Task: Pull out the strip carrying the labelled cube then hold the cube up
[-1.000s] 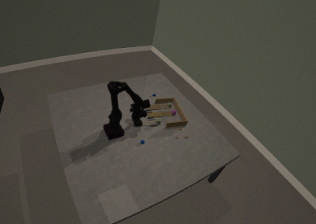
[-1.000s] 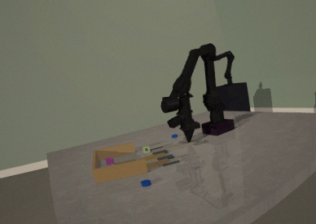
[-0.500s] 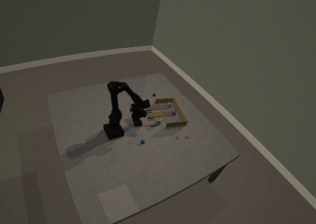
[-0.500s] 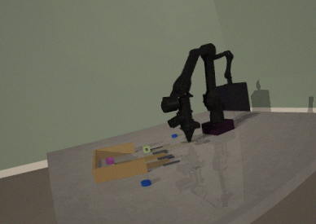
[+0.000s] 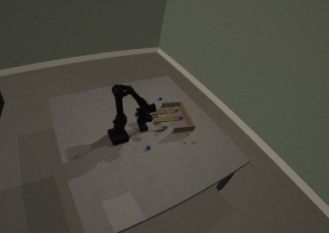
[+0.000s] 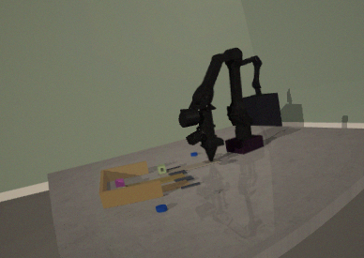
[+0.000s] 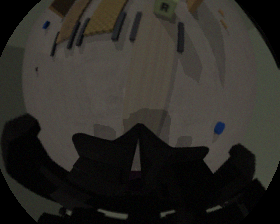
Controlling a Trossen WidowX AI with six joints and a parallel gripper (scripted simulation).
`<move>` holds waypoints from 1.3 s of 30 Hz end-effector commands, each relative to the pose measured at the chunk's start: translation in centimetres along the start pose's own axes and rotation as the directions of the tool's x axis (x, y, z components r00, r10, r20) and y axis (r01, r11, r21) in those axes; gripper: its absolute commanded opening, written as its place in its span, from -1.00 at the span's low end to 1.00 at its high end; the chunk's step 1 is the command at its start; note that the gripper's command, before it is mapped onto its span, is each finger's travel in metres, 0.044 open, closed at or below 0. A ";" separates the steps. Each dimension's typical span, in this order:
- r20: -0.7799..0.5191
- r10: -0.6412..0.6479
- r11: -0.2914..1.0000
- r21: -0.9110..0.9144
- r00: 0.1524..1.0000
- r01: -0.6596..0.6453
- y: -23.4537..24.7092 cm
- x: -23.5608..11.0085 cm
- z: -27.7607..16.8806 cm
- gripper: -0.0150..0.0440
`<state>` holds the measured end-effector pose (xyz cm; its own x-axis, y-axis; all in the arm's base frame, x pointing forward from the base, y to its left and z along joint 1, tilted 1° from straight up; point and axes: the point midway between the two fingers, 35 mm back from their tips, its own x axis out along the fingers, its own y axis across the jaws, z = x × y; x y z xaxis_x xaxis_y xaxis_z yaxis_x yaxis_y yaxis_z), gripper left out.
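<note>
- Jaws pressed together, empty; gripper [image 6: 210,157] tip down on the strip's near end.
- Strip-pulling step; labelled cube [image 6: 161,170] now outside tray [image 6: 131,194].
- Next: lift, open, grasp cube.

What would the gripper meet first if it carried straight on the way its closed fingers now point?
The gripper points almost straight down, its shut fingertips at or just above the table. It would probably meet the pale strip under it, or the table surface; depth is unclear.

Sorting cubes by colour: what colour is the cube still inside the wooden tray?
Magenta cube, clearest in the exterior view.
</note>
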<state>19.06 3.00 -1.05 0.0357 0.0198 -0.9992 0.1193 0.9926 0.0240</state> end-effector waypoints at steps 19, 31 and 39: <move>-0.023 -0.006 0.992 0.123 1.000 0.009 -0.1 -4.1 2.7 0.04; -0.020 -0.007 0.992 0.123 1.000 0.009 -0.3 -4.4 6.7 1.00; -0.018 -0.007 0.992 0.123 1.000 0.009 -0.3 -4.6 9.5 1.00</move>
<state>27.13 1.60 3.64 0.0126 0.0150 -0.9998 0.2452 0.9693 0.0177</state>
